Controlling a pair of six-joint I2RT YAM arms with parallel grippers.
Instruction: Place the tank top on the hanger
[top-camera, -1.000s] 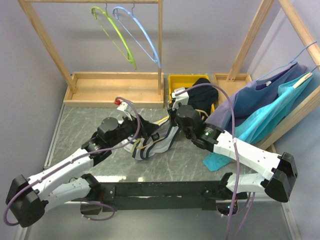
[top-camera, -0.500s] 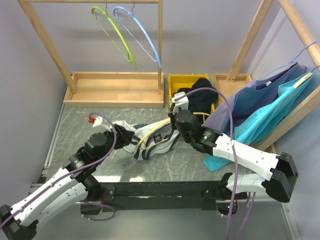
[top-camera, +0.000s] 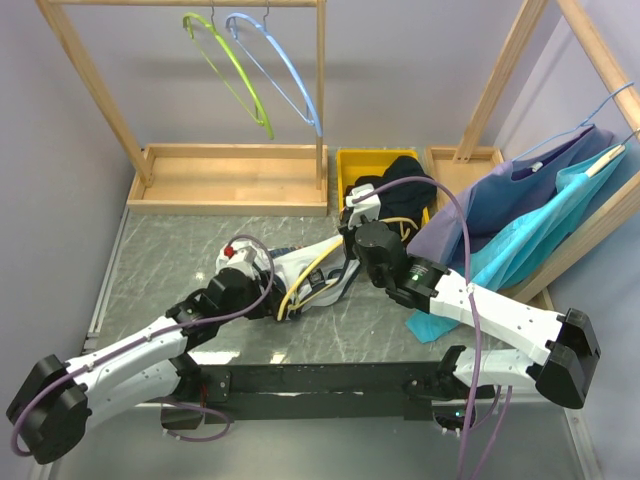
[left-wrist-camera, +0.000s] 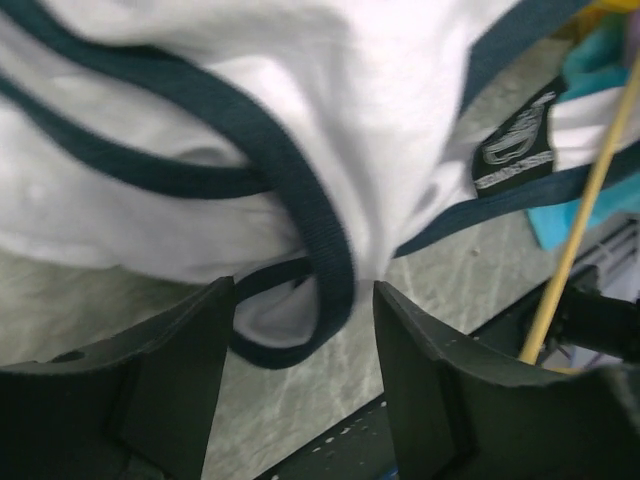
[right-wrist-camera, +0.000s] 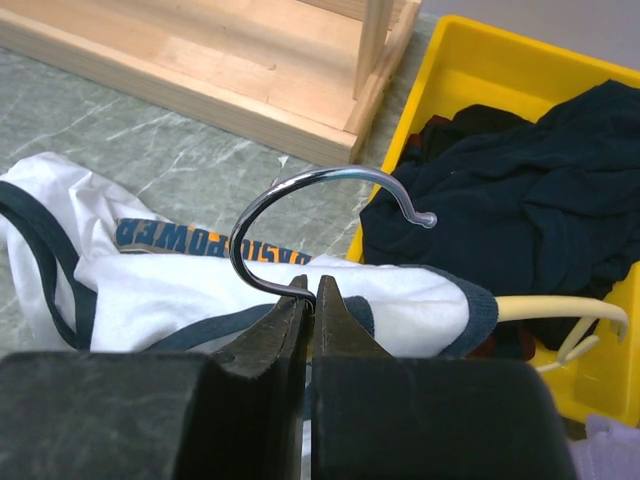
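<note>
Along the far-left edge of the bench a pale wooden rack (top-camera: 230, 180) is standing, with a lime-green plastic hanger (top-camera: 232, 72) and a light-blue plastic hanger (top-camera: 285, 68) dangling from its rail. From the near-left corner the left arm is reaching toward the middle. The left gripper (top-camera: 268, 296) (left-wrist-camera: 300, 330) is sitting low over the grey-green marbled bench top (top-camera: 160, 260). Its fingers (left-wrist-camera: 170, 390) are standing spread apart and a loop of navy trim is drooping into the gap. From the wrist view it is hard to tell whether either pad is touching the cloth.

The white sleeveless tank top with dark navy trim (top-camera: 295, 262) (left-wrist-camera: 300, 100) (right-wrist-camera: 200, 290) is lying crumpled near the middle of the bench, between the two grippers, showing a small dark label (left-wrist-camera: 515, 150). The thin yellow plastic hanger with a metal hook (top-camera: 305, 275) (left-wrist-camera: 580, 220) (right-wrist-camera: 340, 172) is held up by the right gripper, one arm curving across the cloth.

The right gripper (top-camera: 345, 255) (right-wrist-camera: 312, 300) is pinching the foot of the hook, its fingers pressed together on the wire. Just behind it, at the far edge, a yellow plastic bin (top-camera: 352, 165) (right-wrist-camera: 470, 70) is holding a crumpled black garment (top-camera: 405, 175) (right-wrist-camera: 520, 190). Along the right edge, blue and teal garments (top-camera: 540, 220) are hanging from a slanted wooden frame.
</note>
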